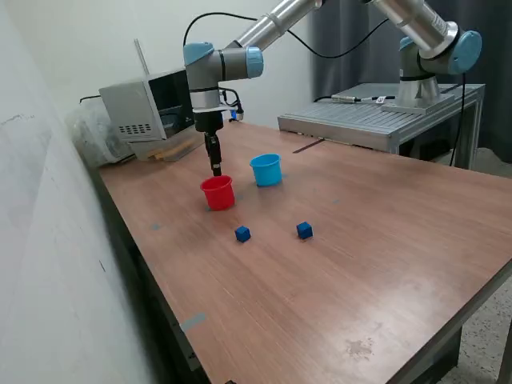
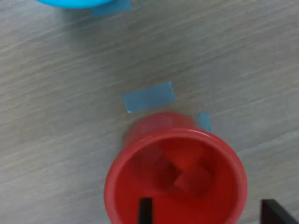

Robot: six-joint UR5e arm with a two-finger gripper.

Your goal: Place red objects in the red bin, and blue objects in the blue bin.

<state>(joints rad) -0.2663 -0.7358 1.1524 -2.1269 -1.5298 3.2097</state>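
The red cup stands upright on the wooden table, and the light blue cup stands close by on the exterior view's right. My gripper hangs straight above the red cup's mouth. In the wrist view the red cup lies right under my gripper. The dark fingertips stand apart with nothing between them. Two red cubes lie blurred on the cup's bottom. Two dark blue cubes sit on the table in front of the cups. The blue cup's edge shows in the wrist view.
A grey box-like appliance and a plastic bag sit at the table's back corner. A metal platform with the arm's base stands behind. Blue tape pieces are stuck on the table by the red cup. A wall runs along the exterior view's left.
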